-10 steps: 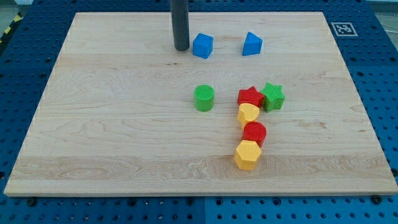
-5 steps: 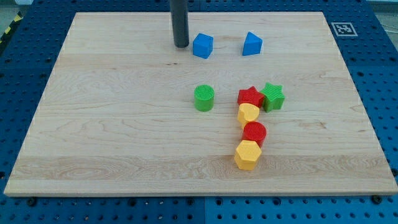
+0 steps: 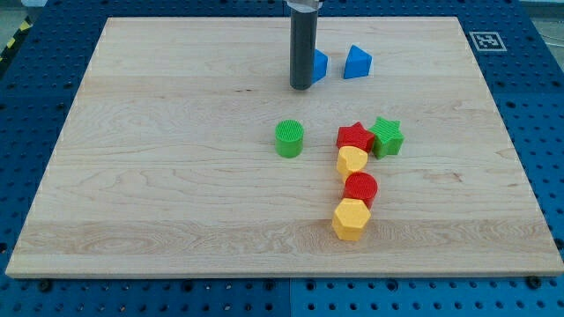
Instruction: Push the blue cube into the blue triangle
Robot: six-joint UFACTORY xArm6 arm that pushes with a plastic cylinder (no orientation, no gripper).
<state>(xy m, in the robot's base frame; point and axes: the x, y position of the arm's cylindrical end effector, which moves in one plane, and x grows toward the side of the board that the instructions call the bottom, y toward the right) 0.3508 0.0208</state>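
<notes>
The blue cube (image 3: 320, 63) sits near the view's top, partly hidden behind my rod. The blue triangle (image 3: 357, 62) stands just to its right, a small gap between them. My tip (image 3: 301, 87) rests on the board at the cube's left side, touching or nearly touching it.
A green cylinder (image 3: 289, 139) lies below my tip. To its right stands a cluster: a red star (image 3: 354, 137), a green star (image 3: 386, 136), a yellow block (image 3: 352, 162), a red cylinder (image 3: 360, 188) and a yellow hexagon (image 3: 350, 219). The wooden board (image 3: 141, 176) lies on a blue pegboard.
My tip has moved right and slightly down the view. The blue cube has slid right, closer to the blue triangle. The other blocks have not moved.
</notes>
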